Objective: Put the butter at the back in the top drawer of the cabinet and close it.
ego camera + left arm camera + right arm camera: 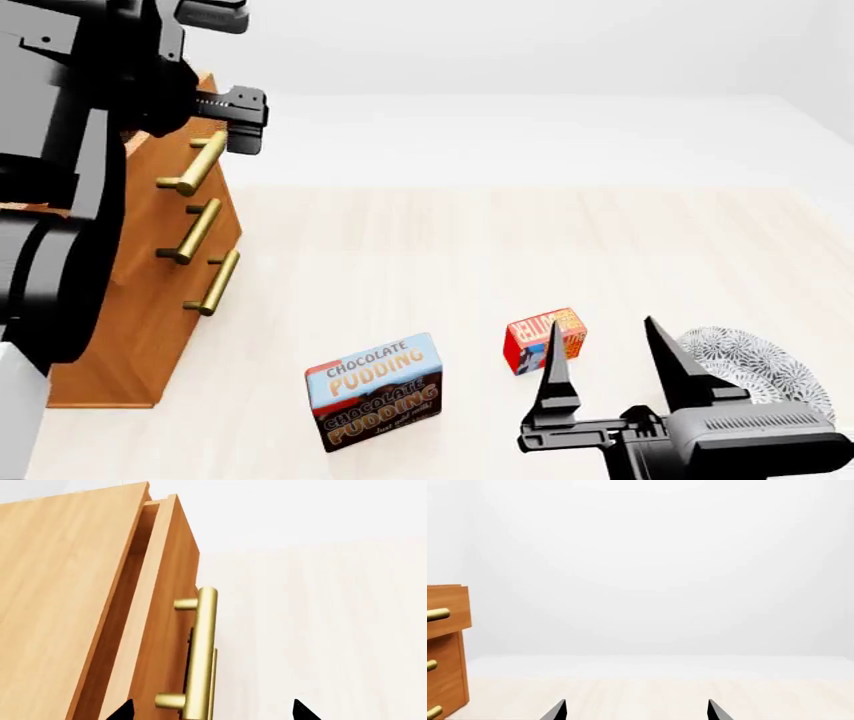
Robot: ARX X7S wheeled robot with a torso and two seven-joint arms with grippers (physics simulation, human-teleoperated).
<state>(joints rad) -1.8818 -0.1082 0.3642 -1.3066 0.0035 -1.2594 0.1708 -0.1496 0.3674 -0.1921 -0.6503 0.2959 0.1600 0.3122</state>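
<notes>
Brass handle [200, 655] between spread left end effector [212, 711] tips (butter [545, 340] head-view only).

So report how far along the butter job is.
Done: the top drawer of the cabinet is pulled partly out. In hand: the left tool sits open by the drawer's handle, not gripping it. Left: the butter lies on the table, the right tool open near it; it needs loading, then the drawer closing.
</notes>
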